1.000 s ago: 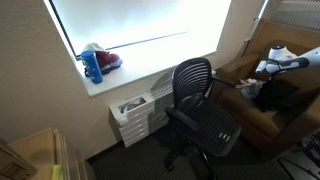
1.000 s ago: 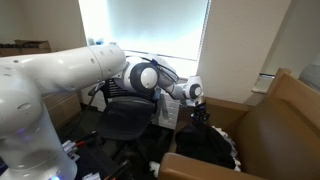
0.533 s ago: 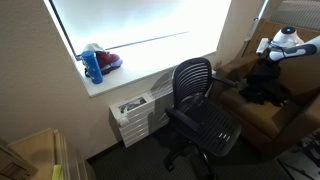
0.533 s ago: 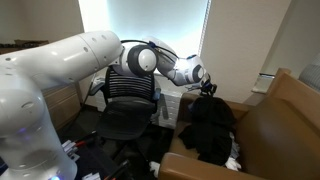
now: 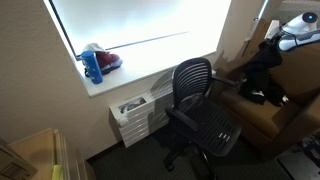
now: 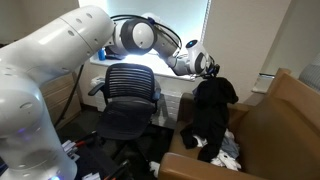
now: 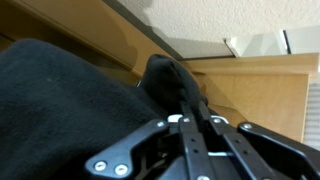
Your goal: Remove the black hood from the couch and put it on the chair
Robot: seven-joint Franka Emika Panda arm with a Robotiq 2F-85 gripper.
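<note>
Black hood (image 6: 212,112) raised higher above couch (image 6: 285,120), dangling beneath pincer (image 6: 209,69), clenched on it

Daylight floods in through the window (image 5: 140,22), which glares to flat white in both exterior views. Below the window the wall and floor lie dim, and the chair (image 5: 200,110) shows little detail. Beside the window the black hood (image 6: 212,110) is a nearly featureless dark mass. In the wrist view the gripper (image 7: 183,105) looks fairly sharp.
</note>
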